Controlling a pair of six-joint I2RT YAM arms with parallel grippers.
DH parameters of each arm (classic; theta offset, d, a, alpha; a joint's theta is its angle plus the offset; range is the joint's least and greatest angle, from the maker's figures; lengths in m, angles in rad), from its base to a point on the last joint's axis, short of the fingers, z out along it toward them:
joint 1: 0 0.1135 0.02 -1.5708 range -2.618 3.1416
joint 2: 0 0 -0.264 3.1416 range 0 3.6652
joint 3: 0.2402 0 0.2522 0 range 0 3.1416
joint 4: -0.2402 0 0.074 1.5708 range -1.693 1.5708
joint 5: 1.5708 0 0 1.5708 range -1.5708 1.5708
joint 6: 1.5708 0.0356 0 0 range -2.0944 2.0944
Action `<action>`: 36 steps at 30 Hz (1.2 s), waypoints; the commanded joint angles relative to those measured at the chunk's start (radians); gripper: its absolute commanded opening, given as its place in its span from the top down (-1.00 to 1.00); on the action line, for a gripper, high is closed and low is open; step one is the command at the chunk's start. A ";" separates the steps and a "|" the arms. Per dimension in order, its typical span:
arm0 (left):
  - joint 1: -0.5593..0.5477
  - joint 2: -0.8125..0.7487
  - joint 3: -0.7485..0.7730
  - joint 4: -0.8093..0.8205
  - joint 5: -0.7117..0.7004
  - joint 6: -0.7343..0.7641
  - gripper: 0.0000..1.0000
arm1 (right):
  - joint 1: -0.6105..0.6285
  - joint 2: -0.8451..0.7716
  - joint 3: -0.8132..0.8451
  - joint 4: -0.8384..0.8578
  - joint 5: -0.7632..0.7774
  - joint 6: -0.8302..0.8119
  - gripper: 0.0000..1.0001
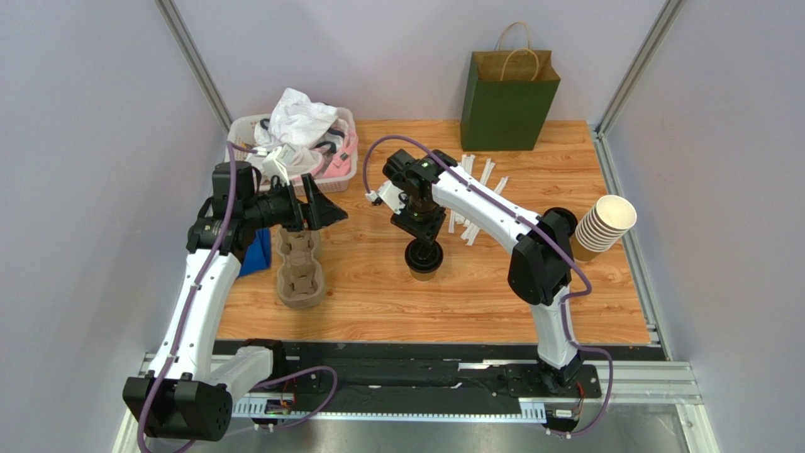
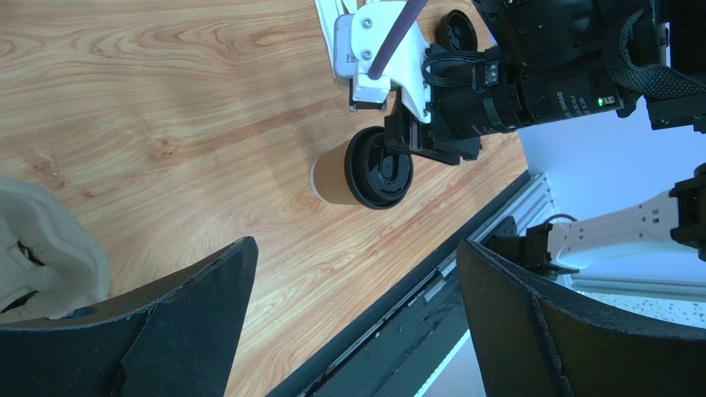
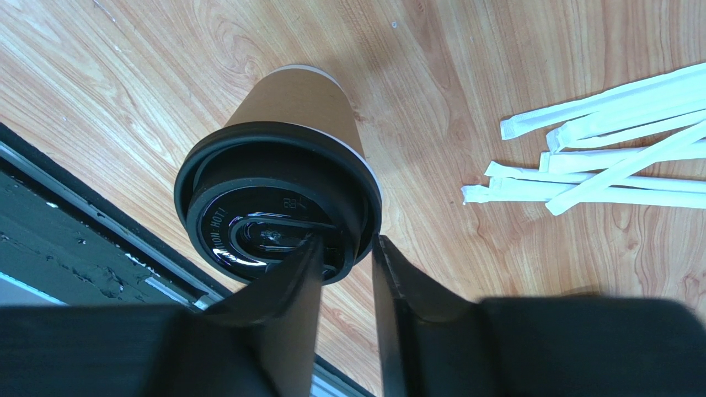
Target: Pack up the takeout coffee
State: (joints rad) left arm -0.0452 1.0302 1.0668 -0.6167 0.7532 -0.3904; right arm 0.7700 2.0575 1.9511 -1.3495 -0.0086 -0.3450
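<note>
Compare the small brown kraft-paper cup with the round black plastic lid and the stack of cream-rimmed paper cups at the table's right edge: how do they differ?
The lidded kraft-paper cup is capped in black; the stack of paper cups is open, its inside cream. The lidded cup is single; the stack nests many. The lidded cup stands upright; the stack does too. Both are paper cups.

The coffee (image 1: 423, 260) was a small brown kraft-paper cup, capped with a round black lid (image 3: 273, 219) that bore raised lettering. It stood upright with the lid not fully seated, near the middle of the wooden surface (image 1: 378, 297).
</note>
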 commanded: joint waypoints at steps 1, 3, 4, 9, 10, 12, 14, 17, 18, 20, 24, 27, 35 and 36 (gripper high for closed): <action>0.004 -0.012 0.005 0.021 0.021 0.018 -0.98 | 0.003 -0.037 0.031 -0.106 0.007 -0.012 0.22; 0.004 -0.010 0.015 0.020 0.038 0.028 -0.98 | 0.000 -0.069 0.040 -0.115 0.007 -0.022 -0.03; 0.005 -0.009 0.019 0.018 0.043 0.034 -0.98 | -0.008 -0.083 0.051 -0.119 0.007 -0.028 -0.11; 0.005 -0.004 0.048 0.014 0.026 0.114 -0.98 | -0.055 -0.169 0.077 -0.135 -0.056 -0.043 -0.44; 0.005 -0.010 0.048 0.034 0.031 0.113 -0.98 | -0.078 -0.198 0.075 -0.134 -0.073 -0.042 -0.49; 0.005 -0.016 0.035 0.067 0.035 0.082 -0.98 | -0.106 -0.224 0.071 -0.132 -0.112 -0.034 -0.54; 0.005 -0.028 0.006 0.138 0.052 0.039 -0.98 | -0.148 -0.252 0.065 -0.132 -0.181 -0.025 -0.54; 0.001 -0.019 -0.042 0.300 0.222 -0.004 -0.98 | -0.210 -0.296 0.034 -0.106 -0.350 0.015 -0.47; -0.028 -0.012 -0.048 0.326 0.233 -0.028 -0.98 | -0.224 -0.312 -0.021 -0.071 -0.467 0.055 -0.43; -0.073 0.021 -0.062 0.356 0.224 -0.050 -0.97 | -0.256 -0.362 -0.093 -0.019 -0.574 0.102 -0.28; -0.207 0.053 -0.134 0.501 0.187 -0.148 -0.81 | -0.294 -0.424 -0.268 0.194 -0.821 0.262 0.01; -0.277 0.119 -0.156 0.580 0.182 -0.202 -0.47 | -0.298 -0.422 -0.342 0.281 -0.921 0.375 0.20; -0.398 0.278 -0.188 0.709 0.169 -0.280 0.39 | -0.287 -0.379 -0.438 0.371 -0.933 0.491 0.81; -0.418 0.289 -0.188 0.718 0.163 -0.291 0.42 | -0.285 -0.375 -0.445 0.372 -0.915 0.489 0.86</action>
State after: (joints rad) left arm -0.4118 1.2919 0.8829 -0.0311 0.9211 -0.6273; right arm 0.4767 1.6680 1.5322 -1.0603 -0.8894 0.0750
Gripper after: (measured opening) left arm 0.317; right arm 0.123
